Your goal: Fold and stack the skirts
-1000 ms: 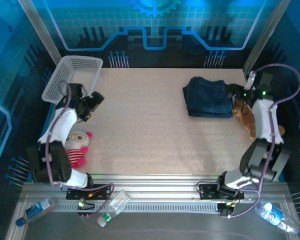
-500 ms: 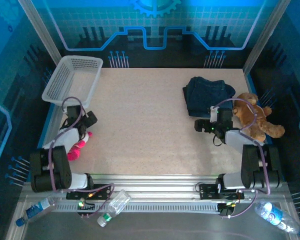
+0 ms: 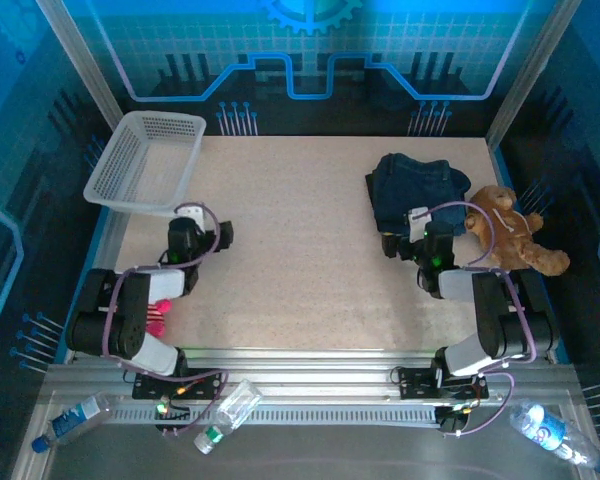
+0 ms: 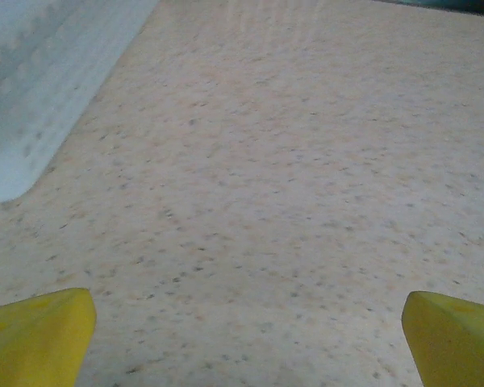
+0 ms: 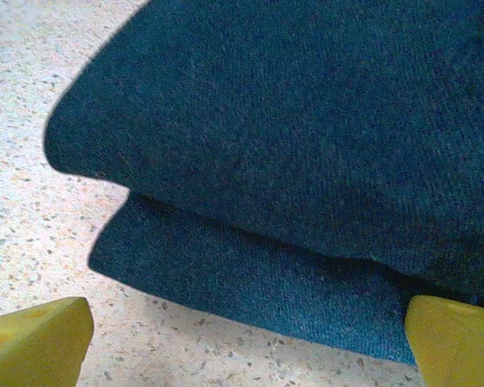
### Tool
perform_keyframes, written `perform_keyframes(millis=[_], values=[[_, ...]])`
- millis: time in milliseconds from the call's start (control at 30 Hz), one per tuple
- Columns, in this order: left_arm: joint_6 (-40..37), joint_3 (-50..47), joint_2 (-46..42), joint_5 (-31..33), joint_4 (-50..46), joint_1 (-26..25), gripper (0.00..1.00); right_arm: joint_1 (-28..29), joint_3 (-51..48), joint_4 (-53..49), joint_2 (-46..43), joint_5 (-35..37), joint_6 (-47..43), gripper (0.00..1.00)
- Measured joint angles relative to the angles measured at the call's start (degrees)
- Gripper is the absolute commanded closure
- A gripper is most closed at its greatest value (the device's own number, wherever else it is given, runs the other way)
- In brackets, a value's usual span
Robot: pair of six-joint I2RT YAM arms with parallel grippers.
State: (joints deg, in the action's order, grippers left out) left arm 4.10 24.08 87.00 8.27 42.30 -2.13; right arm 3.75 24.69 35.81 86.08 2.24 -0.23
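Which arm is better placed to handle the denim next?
Right. The right gripper, open, faces the denim's near edge; the left gripper is across the table, by the basket.

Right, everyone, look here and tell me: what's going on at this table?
Two robot arms are on a skirt-folding job. A stack of folded dark blue denim lies at the far right of the table, with a teddy bear beside it. The right claw is open and empty, low at the stack's near edge. The left claw is open over bare table near the white basket.
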Motion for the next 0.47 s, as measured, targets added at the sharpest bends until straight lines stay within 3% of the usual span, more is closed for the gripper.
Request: perform_keyframes(millis=[100,467], values=[[-0.2,-3.9,1.0,2.1,3.5,0.9,0.01,0.0,0.0,2.3,0.1,0.9,0.0,0.00],[-1.2,-3.9,1.4,5.0,9.0,0.8,0.01,0.0,0.0,4.1,0.1,1.2,0.0,0.00]])
